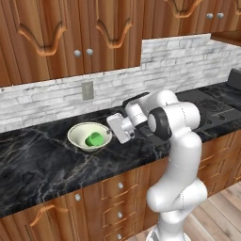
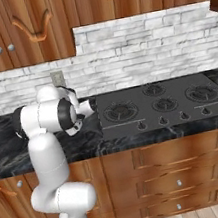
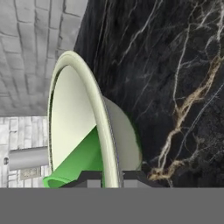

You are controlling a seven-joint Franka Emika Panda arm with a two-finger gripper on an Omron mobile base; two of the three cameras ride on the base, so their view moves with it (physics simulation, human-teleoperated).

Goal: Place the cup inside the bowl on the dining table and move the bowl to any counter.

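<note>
- Bowl [image 1: 89,136] sitting on, or just above, the black marble counter [image 1: 37,160], below the white brick backsplash [image 1: 42,101]; contact with the top hard to judge from the left base view.
- Cup [image 1: 94,139] lying tipped on its side inside the bowl, bright green against the cream inside.
- Gripper [image 1: 112,133] at the bowl's right rim, pinched narrow on the rim wall, one finger inside and one outside, as seen edge-on in the hand view.
- In the hand view: bowl [image 3: 83,127] rim running between the two dark fingertips [image 3: 133,177], cup [image 3: 81,162] low inside, marble counter [image 3: 175,87] behind.
- In the right base view: arm bent over the counter [image 2: 86,140] left of the stovetop [image 2: 156,105], hiding the bowl.
- Judged step: setting the bowl down on the counter and letting go; the cup-in-bowl part looks done.
- To do it well: lower until the base rests flat, keeping the bowl level so the loose cup stays in.
- Open only once the weight is on the marble; a one-sided rim pinch can tilt the bowl if released early.
- Draw straight back along the finger line, so the inner finger clears the rim without dragging the bowl toward the counter edge.
</note>
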